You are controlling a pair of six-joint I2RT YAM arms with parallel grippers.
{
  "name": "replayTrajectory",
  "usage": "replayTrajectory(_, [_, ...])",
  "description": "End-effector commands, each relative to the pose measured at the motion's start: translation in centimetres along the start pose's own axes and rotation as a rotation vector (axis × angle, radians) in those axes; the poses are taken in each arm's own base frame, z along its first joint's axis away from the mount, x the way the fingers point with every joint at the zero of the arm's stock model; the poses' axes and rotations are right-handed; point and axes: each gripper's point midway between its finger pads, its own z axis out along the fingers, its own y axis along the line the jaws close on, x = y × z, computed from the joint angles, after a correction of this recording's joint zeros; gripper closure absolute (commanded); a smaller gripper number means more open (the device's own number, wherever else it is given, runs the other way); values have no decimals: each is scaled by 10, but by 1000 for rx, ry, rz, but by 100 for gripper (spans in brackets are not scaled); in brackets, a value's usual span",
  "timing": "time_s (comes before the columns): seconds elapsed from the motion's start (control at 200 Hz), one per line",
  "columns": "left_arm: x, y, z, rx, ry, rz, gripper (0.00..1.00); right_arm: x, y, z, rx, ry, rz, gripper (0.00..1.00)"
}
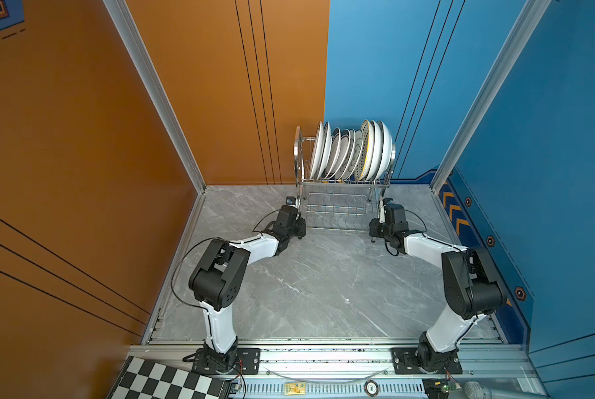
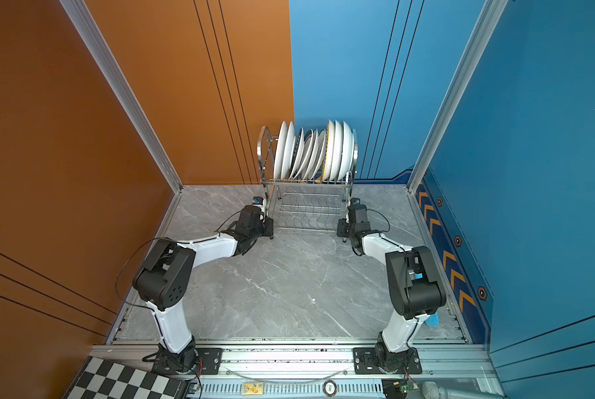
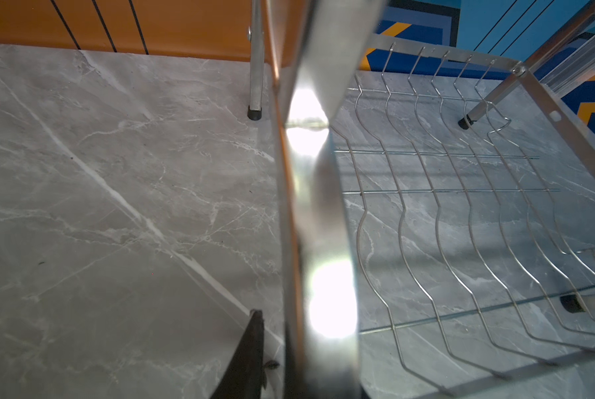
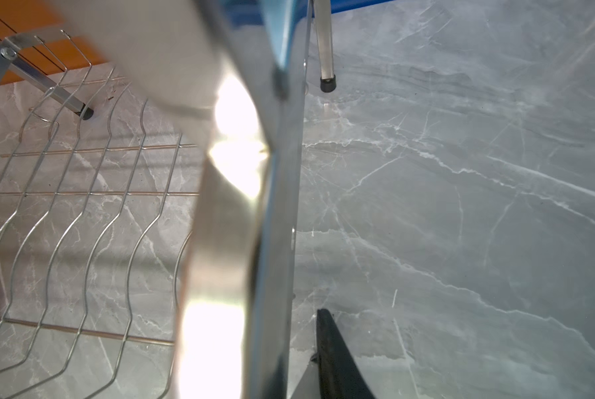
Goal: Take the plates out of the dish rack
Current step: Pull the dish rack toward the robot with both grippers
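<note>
Grey marbled surface (image 1: 323, 283) carries the dish rack (image 1: 298, 152) at its far edge by the wall. The plates (image 1: 351, 152) stand on edge in its upper tier, packed close and leaning, while the lower wire tier is bare. The left arm (image 1: 220, 273) and right arm (image 1: 468, 279) each reach low to a near corner of the rack, so the step looks like taking hold of the end frames to steady or shift it. Done well, both sides would close evenly on the tubing and any move would be slow, level and matched, or the crowded plates may knock or tip. In each wrist view a bright tube (image 3: 320, 207) fills the middle with glare. Only one of the left fingers (image 3: 251, 349) and one of the right fingers (image 4: 330, 349) shows, just beside the tube; its partner is hidden behind. Whether either pair has clamped cannot be told. The plates' patterns and exact count are hard to read edge-on, and several black rubber feet rest on the surface.
</note>
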Motion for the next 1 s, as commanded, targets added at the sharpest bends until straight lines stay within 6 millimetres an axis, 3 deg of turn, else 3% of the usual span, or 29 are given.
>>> replayTrajectory(0.0, [33, 15, -7, -19, 108, -84, 95, 14, 35, 7, -121, 59, 52, 78])
replayTrajectory(0.05, [29, 16, -9, -22, 99, -85, 95, 14, 38, 7, -126, 61, 51, 78])
replayTrajectory(0.08, [43, 21, -11, -33, 126, -82, 96, 15, 38, 8, -127, 65, 51, 78])
replayTrajectory(0.571, [52, 34, -36, -40, 130, -92, 97, 20, 58, -5, -143, 55, 34, 81])
replayTrajectory(0.991, [87, -3, -75, 39, 180, -74, 98, 39, 60, -41, -155, 47, 64, 83])
